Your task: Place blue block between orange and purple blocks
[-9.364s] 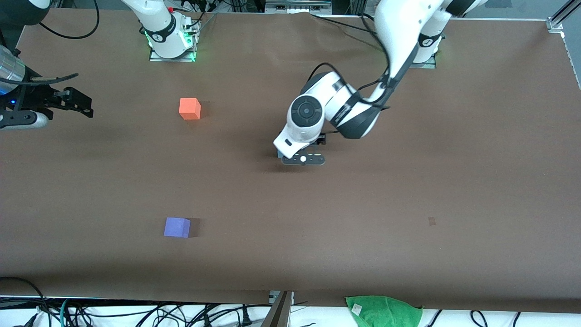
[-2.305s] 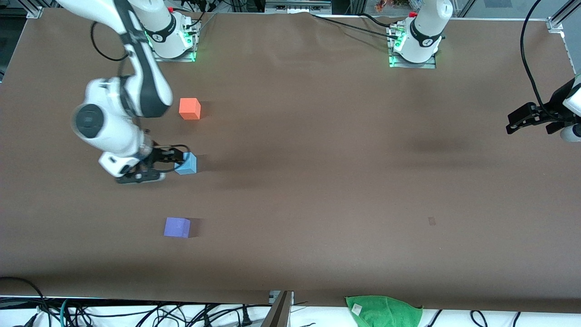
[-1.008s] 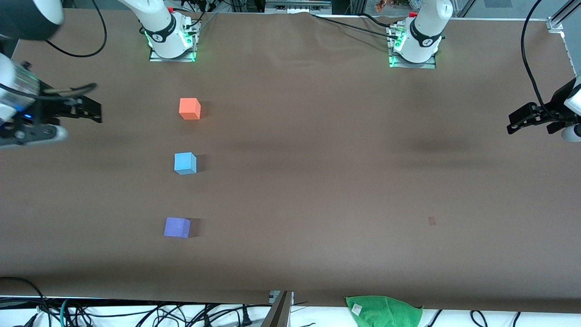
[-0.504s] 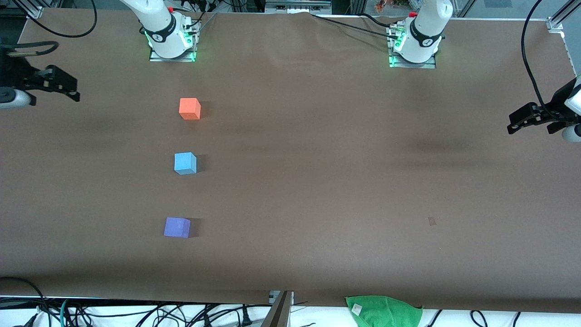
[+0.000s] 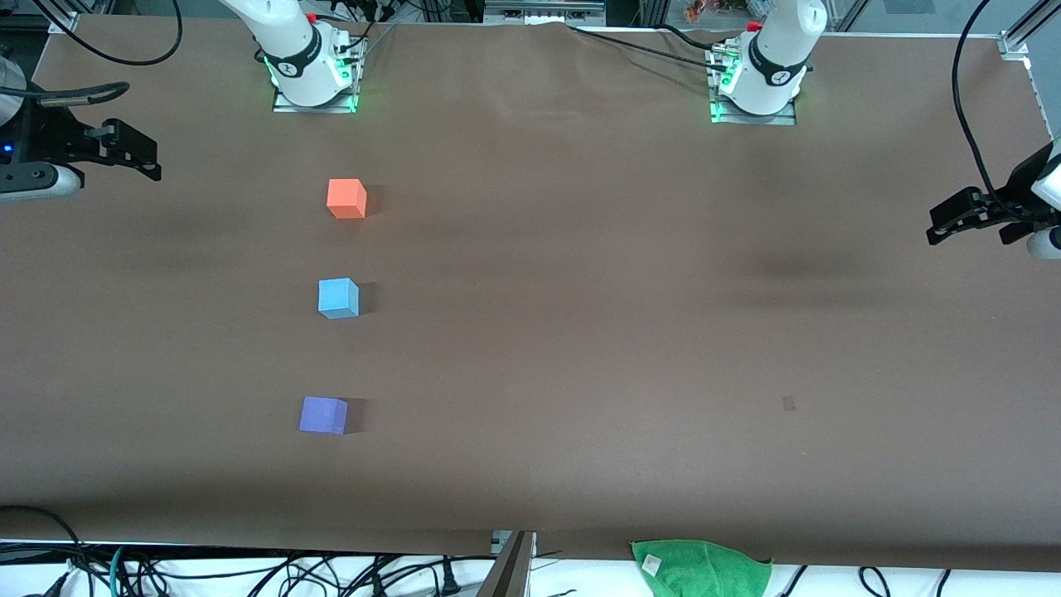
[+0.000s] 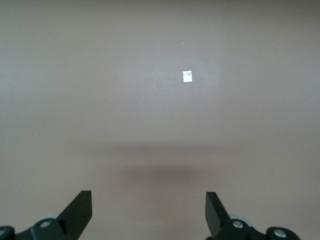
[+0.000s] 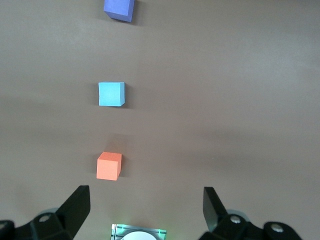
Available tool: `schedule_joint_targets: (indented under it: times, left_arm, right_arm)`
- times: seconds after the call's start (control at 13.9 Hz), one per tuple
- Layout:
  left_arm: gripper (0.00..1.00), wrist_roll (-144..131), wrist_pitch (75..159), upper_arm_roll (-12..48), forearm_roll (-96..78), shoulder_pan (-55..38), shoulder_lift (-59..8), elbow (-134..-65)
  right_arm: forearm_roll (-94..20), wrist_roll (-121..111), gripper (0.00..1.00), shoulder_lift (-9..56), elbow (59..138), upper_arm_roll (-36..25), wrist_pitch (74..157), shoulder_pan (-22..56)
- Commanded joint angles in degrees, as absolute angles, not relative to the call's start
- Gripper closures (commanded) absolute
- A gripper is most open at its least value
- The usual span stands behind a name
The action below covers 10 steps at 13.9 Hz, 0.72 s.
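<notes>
Blue block (image 5: 338, 298) lies well apart from right pincer (image 5: 133, 153).

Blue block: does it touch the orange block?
No, the blue block stands apart from the orange block, bare table between them.

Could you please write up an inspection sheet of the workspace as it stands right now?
Surface: brown table, flat, with a small dark mark toward the left arm's end.
Job's things: orange block, blue block and purple block in a row, apart; blue sits between, purple nearest the front camera.
Clutter: green cloth at the table's near edge.
Grippers: right gripper open, empty, raised at its end of the table; left gripper open, empty, waiting at the left arm's end.
Cables: black cables bundled below the near edge.
Surroundings: two arm bases lit green.
</notes>
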State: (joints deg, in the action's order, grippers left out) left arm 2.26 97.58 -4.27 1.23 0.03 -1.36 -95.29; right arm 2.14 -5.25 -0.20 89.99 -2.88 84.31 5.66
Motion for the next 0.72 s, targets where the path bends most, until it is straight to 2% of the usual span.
schedule_joint_targets:
  times: [0.0, 0.65]
  left_arm:
    - [0.00, 3.43, 96.15, -4.13, 0.44, 0.44, -2.20, -93.43]
    - [0.00, 3.34, 96.15, -4.13, 0.44, 0.44, -2.20, -93.43]
  right_arm:
    - [2.64, -4.83, 0.00, 0.17, 89.56, -2.11, 84.55, 4.83]
    - [2.64, -5.62, 0.00, 0.35, 89.56, -2.64, 84.90, 4.48]
